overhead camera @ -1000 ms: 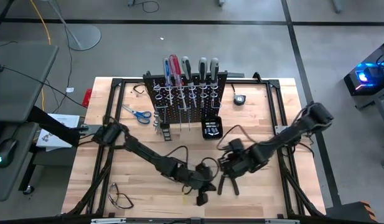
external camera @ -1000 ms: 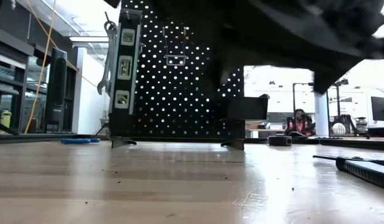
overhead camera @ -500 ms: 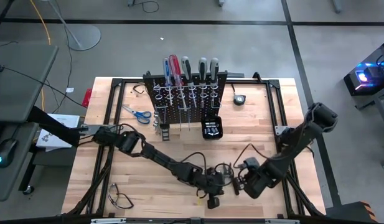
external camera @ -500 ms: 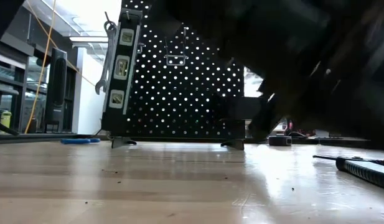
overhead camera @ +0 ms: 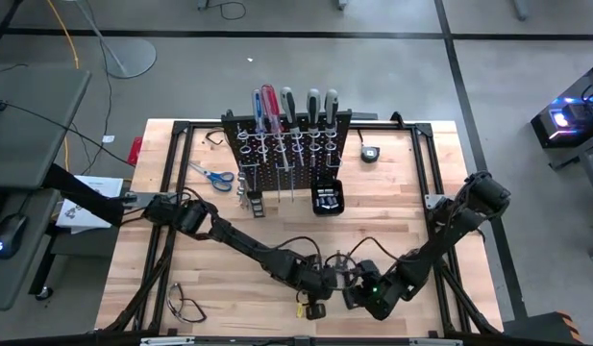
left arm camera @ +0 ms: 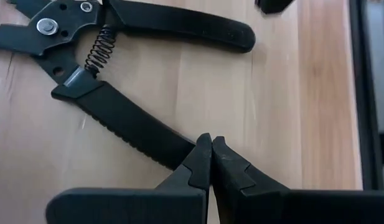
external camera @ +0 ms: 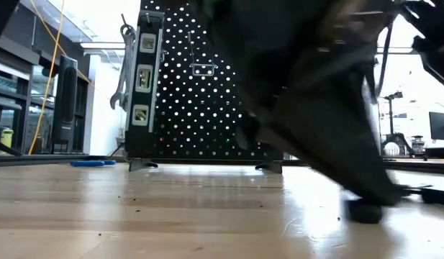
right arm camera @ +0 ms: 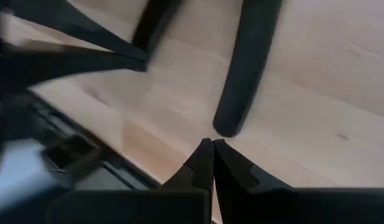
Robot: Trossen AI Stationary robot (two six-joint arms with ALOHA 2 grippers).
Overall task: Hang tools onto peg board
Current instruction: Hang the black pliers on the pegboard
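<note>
Dark pliers (left arm camera: 117, 74) with black handles and a spring lie flat on the wood table near its front edge. My left gripper (left arm camera: 210, 140) is shut, its tips at the free end of one pliers handle; in the high view it is at the table's near middle (overhead camera: 313, 306). My right gripper (right arm camera: 210, 143) is shut, its tips just short of the rounded end of a black handle (right arm camera: 238, 74); it is beside the left one in the high view (overhead camera: 361, 294). The black peg board (overhead camera: 286, 144) stands at the back with screwdrivers (overhead camera: 269, 104) in its rings. My left gripper has its shut fingertips (left arm camera: 204, 149) over the free end of the pliers' nearer handle (left arm camera: 148, 140), which lies on the table. The tips hide that end, and I cannot tell whether they touch it. My right gripper has its shut tips close by a handle's end (right arm camera: 226, 127); I cannot tell whether they touch.
Blue-handled scissors (overhead camera: 211, 176) lie left of the board. A small black box (overhead camera: 326, 199) sits in front of the board and a tape measure (overhead camera: 370, 153) to its right. Clear safety glasses (overhead camera: 184, 306) lie at the near left. A wrench (external camera: 123, 65) hangs on the board's side.
My right gripper has gone toward the table's near edge, first swinging right and then back left, and now stands beside my left gripper. My left gripper has gone down toward the table. My left arm has come down low in front of the low camera.
</note>
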